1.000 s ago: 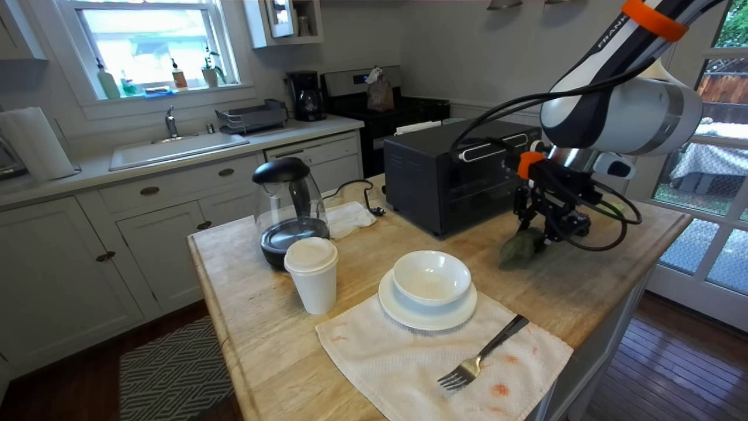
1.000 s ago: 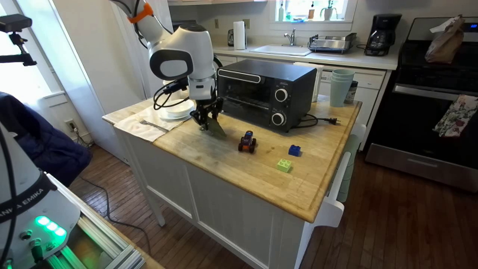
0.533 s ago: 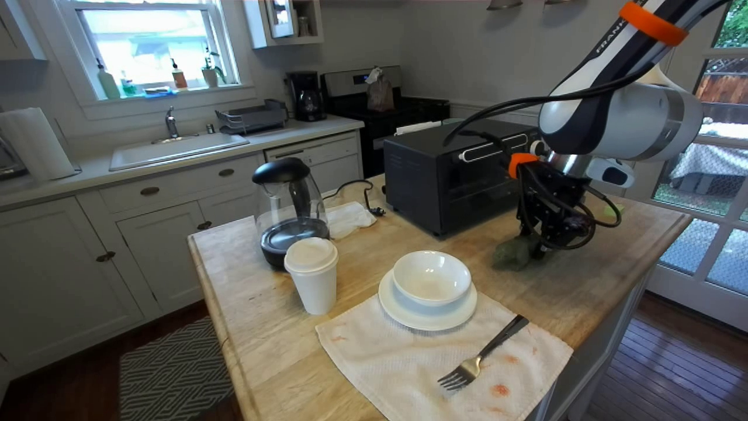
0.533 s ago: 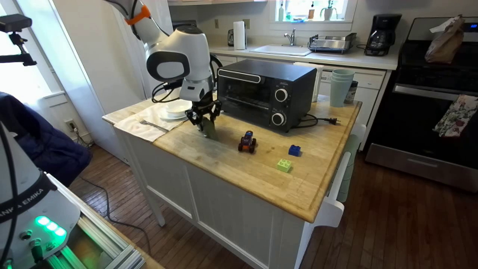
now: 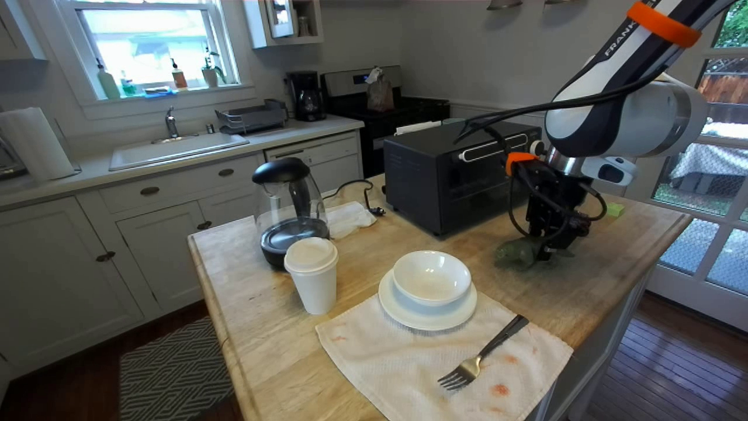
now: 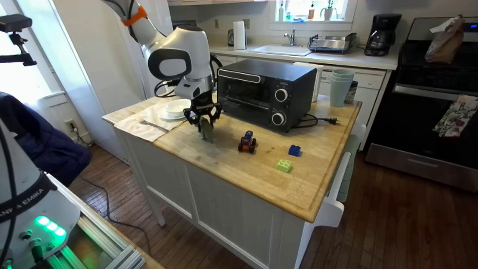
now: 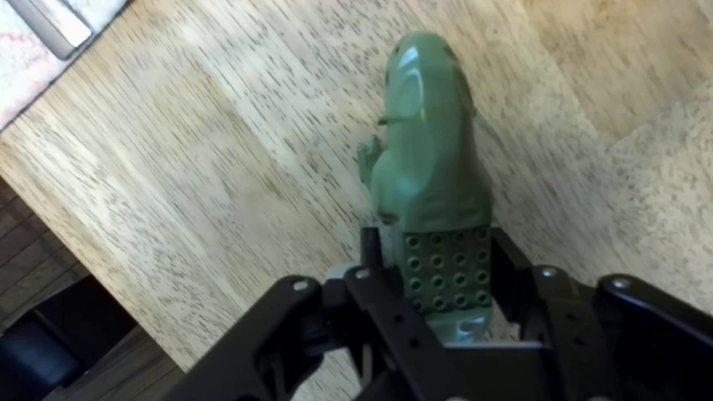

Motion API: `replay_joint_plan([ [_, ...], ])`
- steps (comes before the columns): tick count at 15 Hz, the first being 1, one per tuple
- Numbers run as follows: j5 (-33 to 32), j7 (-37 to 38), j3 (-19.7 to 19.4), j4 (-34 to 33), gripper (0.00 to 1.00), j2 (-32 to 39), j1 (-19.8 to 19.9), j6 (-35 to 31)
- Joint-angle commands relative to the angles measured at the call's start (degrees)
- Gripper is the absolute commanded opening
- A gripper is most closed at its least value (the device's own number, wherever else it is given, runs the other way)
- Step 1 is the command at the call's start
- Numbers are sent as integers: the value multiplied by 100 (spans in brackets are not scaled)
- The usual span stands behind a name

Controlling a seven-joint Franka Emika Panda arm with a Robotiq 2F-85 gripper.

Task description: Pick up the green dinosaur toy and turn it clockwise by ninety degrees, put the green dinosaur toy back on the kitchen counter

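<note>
The green dinosaur toy (image 7: pixel 431 167) has turned, clamped in the tool (image 7: pixel 437 250), the arm (image 5: pixel 637 120) reading "FRANK", its base (image 6: pixel 22 218) "EMIKA".

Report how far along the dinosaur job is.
Done: the gripper holds the green dinosaur, as the wrist view shows. In hand: the turn; the dinosaur has swung round, seemingly clockwise, this past second, though I cannot confirm ninety degrees. Left: releasing it on the counter, since it is held.
</note>
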State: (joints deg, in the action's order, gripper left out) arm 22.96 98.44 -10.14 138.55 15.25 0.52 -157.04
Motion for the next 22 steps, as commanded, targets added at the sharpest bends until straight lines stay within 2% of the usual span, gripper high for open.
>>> replay_joint_plan([
  [1, -481, 710, -121, 105, 23, -172, -60, 533],
  [5, -660, 1212, -101, 134, 23, -230, -24, 630],
  [7, -555, 1192, -15, 148, 73, -254, 42, 493],
  [9, -641, 1244, -35, 171, 79, -248, 25, 392],
  [12, -744, 1287, -64, 250, 100, -285, -24, 201],
  [15, -832, 948, -14, 398, 100, -483, -11, -240],
  [17, -1210, 546, -36, 515, 100, -674, -28, -403],
  [22, -881, -1223, 332, 755, 100, -1333, 208, 127],
])
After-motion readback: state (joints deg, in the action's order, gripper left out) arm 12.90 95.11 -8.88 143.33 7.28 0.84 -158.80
